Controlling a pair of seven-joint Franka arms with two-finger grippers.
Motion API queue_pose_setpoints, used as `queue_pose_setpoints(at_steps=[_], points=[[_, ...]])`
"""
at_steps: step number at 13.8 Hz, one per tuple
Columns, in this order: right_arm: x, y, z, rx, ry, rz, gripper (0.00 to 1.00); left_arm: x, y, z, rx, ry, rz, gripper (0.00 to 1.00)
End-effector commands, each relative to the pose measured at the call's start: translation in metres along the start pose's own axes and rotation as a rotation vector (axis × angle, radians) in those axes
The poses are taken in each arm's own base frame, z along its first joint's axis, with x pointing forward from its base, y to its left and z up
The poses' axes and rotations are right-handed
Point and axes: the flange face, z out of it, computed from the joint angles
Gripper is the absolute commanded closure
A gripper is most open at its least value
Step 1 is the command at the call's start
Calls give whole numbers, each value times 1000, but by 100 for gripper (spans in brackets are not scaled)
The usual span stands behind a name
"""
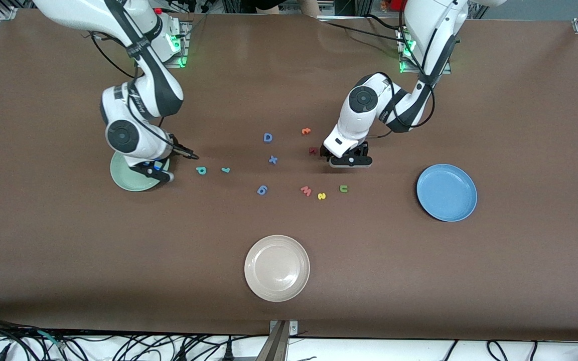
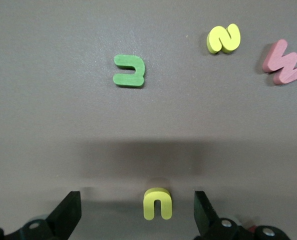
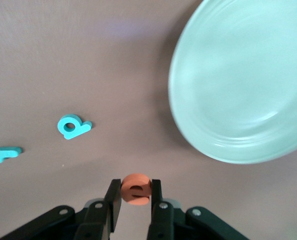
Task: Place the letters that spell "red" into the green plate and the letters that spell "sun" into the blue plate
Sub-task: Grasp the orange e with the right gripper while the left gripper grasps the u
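Note:
My right gripper (image 3: pixel 135 200) is shut on the orange "e" (image 3: pixel 135 189), in the air just beside the green plate (image 3: pixel 238 75). In the front view this gripper (image 1: pixel 158 173) hangs at the plate's (image 1: pixel 127 178) rim. The teal "d" (image 1: pixel 201 170) and thin teal "r" (image 1: pixel 226 170) lie on the table close by. My left gripper (image 2: pixel 136 215) is open, and the yellow "u" (image 2: pixel 157 203) lies on the table between its fingers. The green "n" (image 2: pixel 129 71) and yellow "s" (image 2: pixel 224 38) lie a little nearer the front camera. The blue plate (image 1: pixel 447 193) sits toward the left arm's end.
A beige-white plate (image 1: pixel 277 268) stands near the front edge. Loose letters lie mid-table: a blue "D" (image 1: pixel 268 137), a blue "x" (image 1: pixel 273 160), a blue "6" (image 1: pixel 262 189), a pink "w" (image 1: pixel 306 190), a dark red letter (image 1: pixel 313 150) and another orange one (image 1: pixel 306 131).

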Motion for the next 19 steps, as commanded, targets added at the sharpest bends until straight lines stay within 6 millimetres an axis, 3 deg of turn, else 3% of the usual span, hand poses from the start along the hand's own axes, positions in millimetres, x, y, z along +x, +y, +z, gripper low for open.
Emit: queue_pose_setpoints(at_steps=[1,3,5,7,12,14,16,18,19], points=[[11,27,-21,-13,-7,-2,85,0,10,4,6,16,9,2],[31,66,-18,-21,-30,-52,85,-2,15,7,7,14,-2,9],[43,102,-6,-26,-58,-83,85,-5,18,7,6,14,-1,29],[43,121,18,-30,-78,-91,85,-6,19,8,7,13,-16,48],[44,134,65,-20,-60,-85,85,-5,18,7,7,13,-21,81],[45,134,74,-25,-73,-84,84,-2,18,5,5,17,-22,88],[53,148,80,-21,-75,-109,84,0,15,3,7,17,-24,94],[56,153,86,-21,-83,-118,83,14,7,-16,18,25,-28,99],[56,153,87,-22,-85,-116,81,35,-5,-28,44,5,-18,99]])
